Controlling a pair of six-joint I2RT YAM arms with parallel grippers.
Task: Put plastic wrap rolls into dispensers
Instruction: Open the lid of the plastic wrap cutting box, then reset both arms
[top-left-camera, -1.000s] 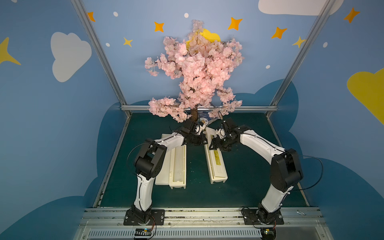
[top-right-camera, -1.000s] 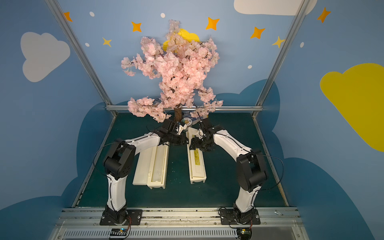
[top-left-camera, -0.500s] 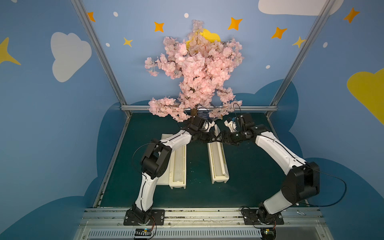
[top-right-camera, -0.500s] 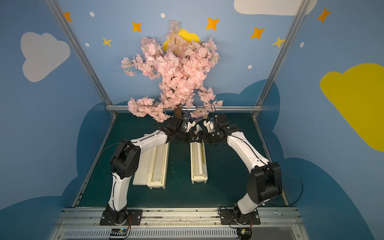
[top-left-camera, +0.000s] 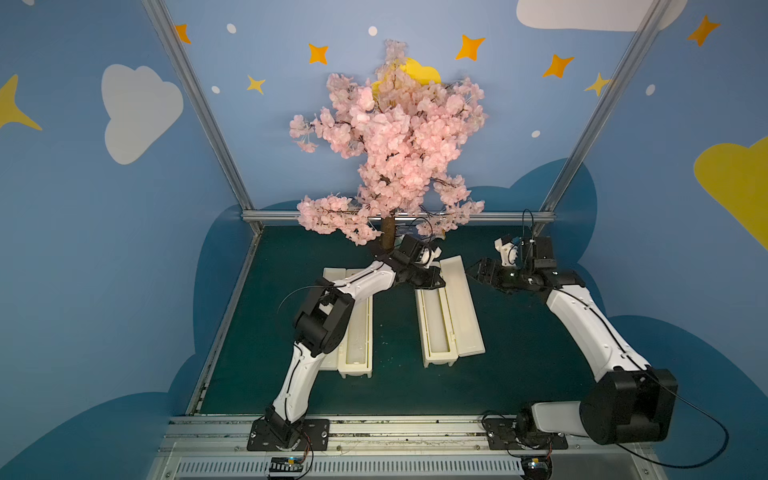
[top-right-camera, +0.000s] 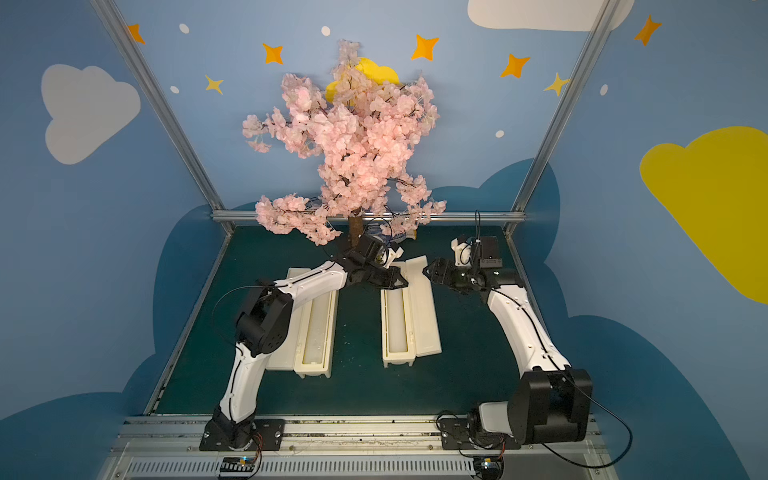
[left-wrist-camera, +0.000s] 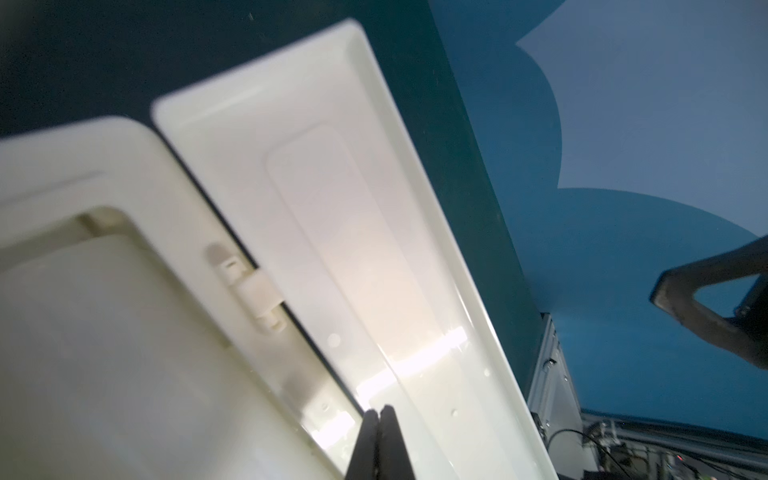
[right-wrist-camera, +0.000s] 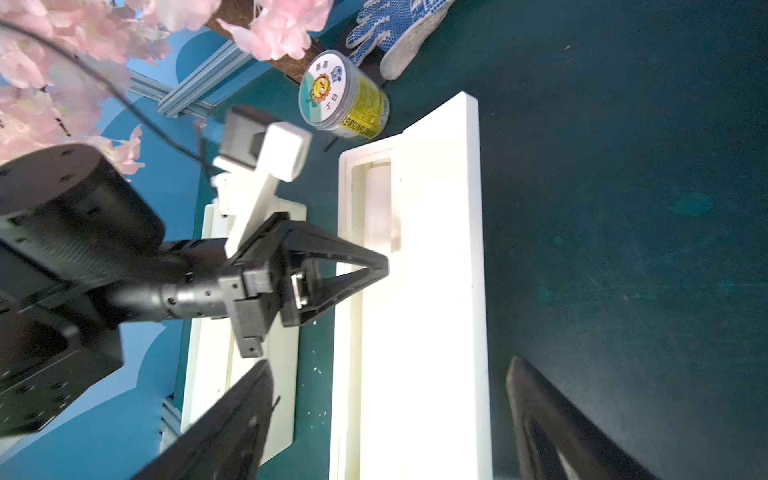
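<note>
Lying beneath closed left claw (right-wrist-camera: 384, 266): dispenser (right-wrist-camera: 436, 291), lid open.

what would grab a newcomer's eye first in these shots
The pink blossom tree at the back middle of the green table dominates both top views. In front lie the left dispenser and right dispenser, both lids open. The shut left gripper is over the right dispenser's far end, the open right gripper just beside it.

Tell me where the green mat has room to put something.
Free: the strip between the left cream plastic dispenser box and the right box, and the patch between that and the white right arm. Crowded: the back, by the brown tree trunk, left end effector and right end effector.
</note>
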